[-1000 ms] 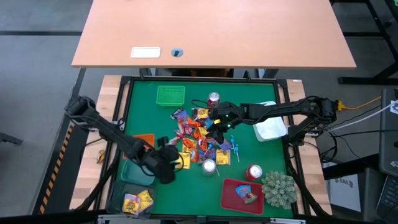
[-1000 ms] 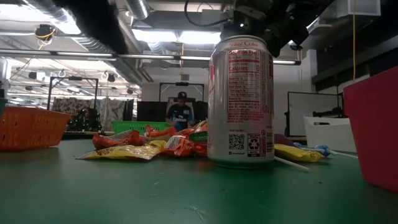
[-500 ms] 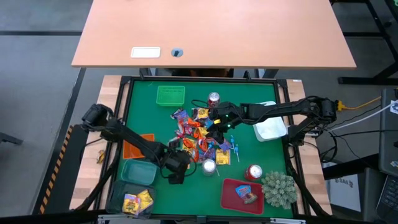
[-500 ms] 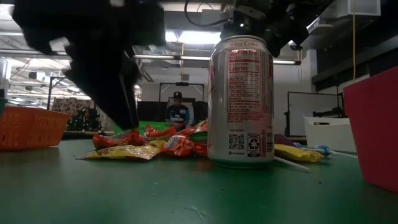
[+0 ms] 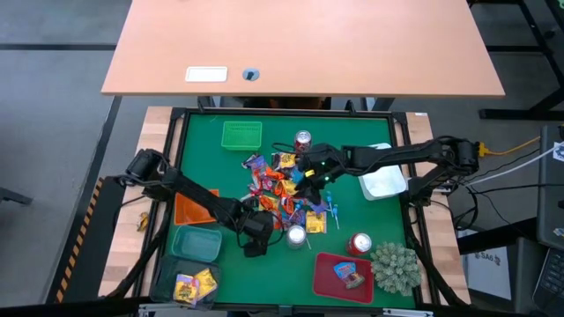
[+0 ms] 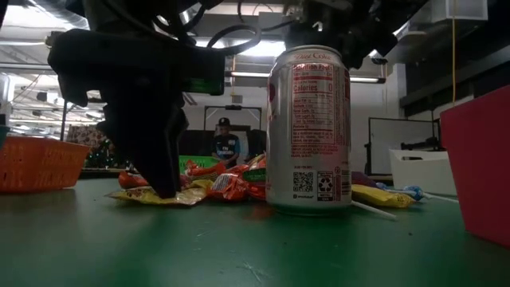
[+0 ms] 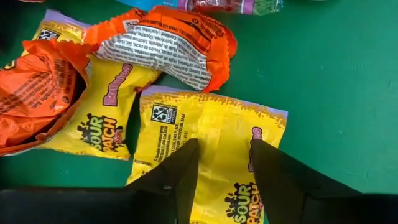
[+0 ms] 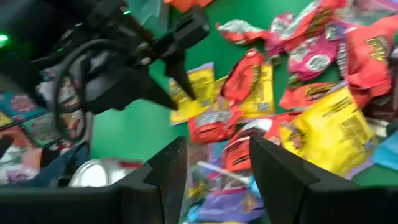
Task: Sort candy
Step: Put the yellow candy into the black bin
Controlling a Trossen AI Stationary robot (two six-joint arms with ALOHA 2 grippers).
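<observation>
Straddling a yellow Sour Patch packet [image 7: 211, 155], the left gripper [image 7: 224, 158] was held open, nothing gripped; the right gripper [image 8: 217, 155] was likewise held open above the candy pile [image 5: 284, 189].

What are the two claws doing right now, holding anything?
Left gripper: open, fingers straddling a yellow candy packet, not gripping.
Right gripper: open above the candy pile, holding nothing.
</observation>
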